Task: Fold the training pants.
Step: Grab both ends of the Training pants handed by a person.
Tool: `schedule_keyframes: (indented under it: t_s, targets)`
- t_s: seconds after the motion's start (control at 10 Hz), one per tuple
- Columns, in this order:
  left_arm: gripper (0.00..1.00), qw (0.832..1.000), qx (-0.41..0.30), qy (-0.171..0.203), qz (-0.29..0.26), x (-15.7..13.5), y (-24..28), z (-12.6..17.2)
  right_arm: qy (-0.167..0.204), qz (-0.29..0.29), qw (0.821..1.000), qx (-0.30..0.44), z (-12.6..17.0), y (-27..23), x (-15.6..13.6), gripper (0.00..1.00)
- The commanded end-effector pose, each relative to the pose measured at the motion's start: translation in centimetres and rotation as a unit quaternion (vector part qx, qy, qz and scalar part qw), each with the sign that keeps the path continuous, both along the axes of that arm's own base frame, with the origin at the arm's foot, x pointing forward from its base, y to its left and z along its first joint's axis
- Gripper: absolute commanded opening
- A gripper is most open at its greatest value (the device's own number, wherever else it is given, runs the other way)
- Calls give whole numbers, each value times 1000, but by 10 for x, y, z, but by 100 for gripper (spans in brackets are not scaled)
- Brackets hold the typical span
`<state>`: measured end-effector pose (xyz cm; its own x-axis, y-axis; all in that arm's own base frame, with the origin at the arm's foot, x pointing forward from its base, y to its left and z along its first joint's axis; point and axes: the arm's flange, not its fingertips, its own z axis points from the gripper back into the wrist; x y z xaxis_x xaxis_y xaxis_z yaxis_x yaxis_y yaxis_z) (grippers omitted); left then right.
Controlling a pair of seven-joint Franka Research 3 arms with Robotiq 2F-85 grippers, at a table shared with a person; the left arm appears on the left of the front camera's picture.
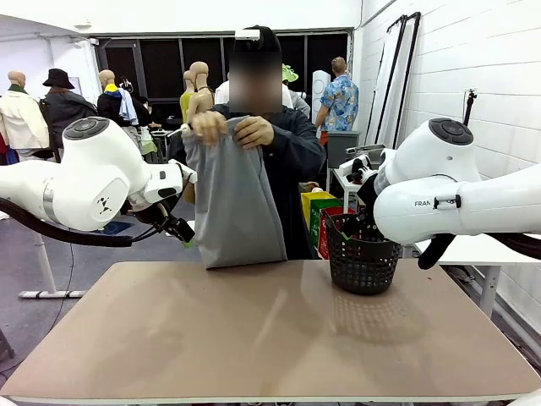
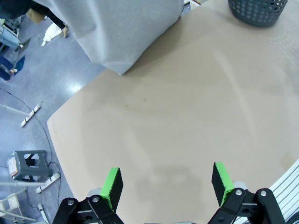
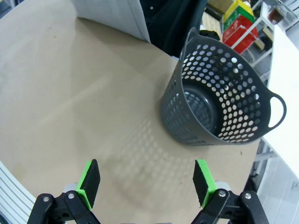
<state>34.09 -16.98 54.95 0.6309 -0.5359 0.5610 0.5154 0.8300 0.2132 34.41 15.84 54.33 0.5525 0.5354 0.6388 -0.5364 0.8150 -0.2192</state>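
The beige table (image 1: 270, 338) is stretching across the front view with its near part lying bare; at its far side a person in a dark top (image 1: 296, 161) is standing and holding up the training pants (image 1: 232, 203); the pants are hanging as one broad, flat panel of plain light grey jersey, smooth apart from a few soft vertical creases, bunching at the top and ending in a straight lower edge at the table's far edge; whether that edge is touching the tabletop cannot be told. A black perforated basket (image 1: 362, 262) is sitting upright on the table's far right part, well apart from the pants. The left gripper (image 2: 167, 173) is hovering over bare tabletop with its jaws standing wide apart and gripping nothing; the right gripper (image 3: 146, 169) is likewise gaping wide and empty, near the basket. The person's two hands (image 1: 254, 131) are pinching the bunched top of the pants at chest height.
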Motion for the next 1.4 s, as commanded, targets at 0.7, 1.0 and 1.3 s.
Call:
schedule_keyframes:
  t_s: [0.7,1.0,1.3]
  targets:
    - [100,1000,0,0,-3,0,1,0,-3,0,1000,-1,-1,0,0,100]
    - [100,1000,0,0,-3,0,1,0,-3,0,1000,-1,-1,0,0,100]
    - [100,1000,0,0,-3,0,1,0,-3,0,1000,-1,-1,0,0,100]
